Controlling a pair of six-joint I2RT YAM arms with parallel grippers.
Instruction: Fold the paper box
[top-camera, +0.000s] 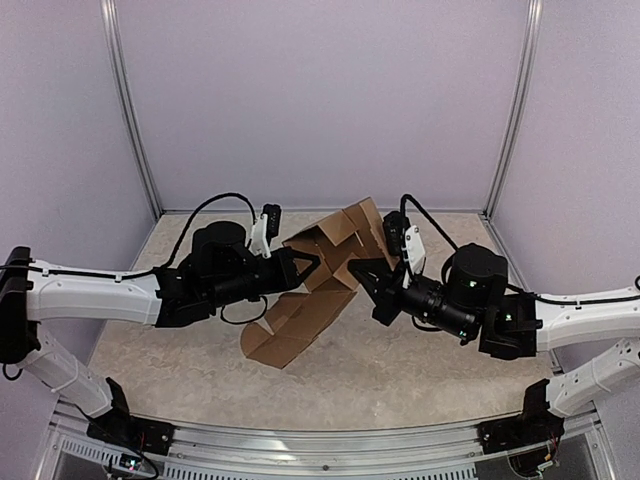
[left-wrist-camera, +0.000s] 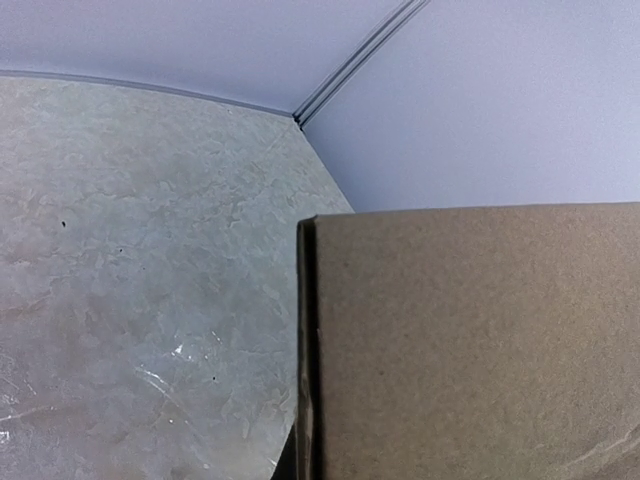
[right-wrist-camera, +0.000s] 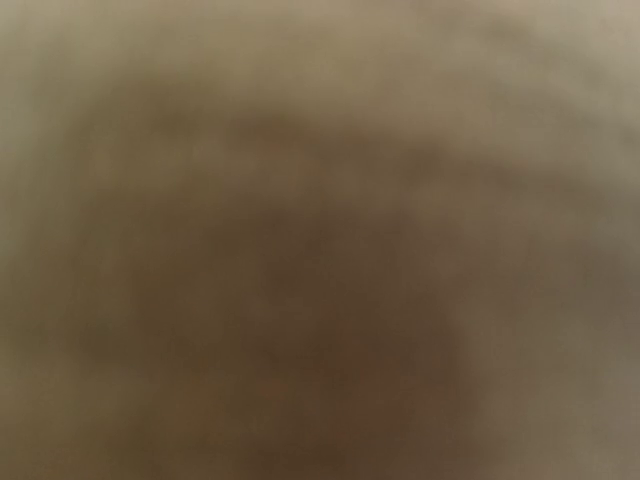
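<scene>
Cardboard nearest the arm bases is hanging at a slant: the paper box (top-camera: 300, 322) is held up above the table (top-camera: 430, 370) between your two arms, its near panels slanting down toward you and its far panels and flaps rising at a tilt toward the back wall (top-camera: 320, 100). Just beyond the hanging part, your left gripper (top-camera: 308, 266) is reaching in from the left at the crease where the sheet is beginning to rise, and your right gripper (top-camera: 364, 276) is meeting the raised portion from the right, so the two are sitting close together with board between them. Neither grasp is showing clearly. From above, the left fingers are appearing nearly shut about a panel edge, but you cannot tell whether they are pinching it. The right fingertips are lying against or behind the board, so you cannot tell whether they are parted or clamped. Your left wrist camera is showing one plain brown panel close up, its vertical edge standing over bare table, with a bit of a black finger at the bottom edge. Your right wrist camera is giving only a brown blur, probably board lying against the lens. Judged from this, you are working mid-fold: walls are going up, but no closed cube is forming yet. The next move is probably calling for one arm bracing the raised wall while the other is swinging the adjoining panel square to it without letting the hanging near panels sway.
</scene>
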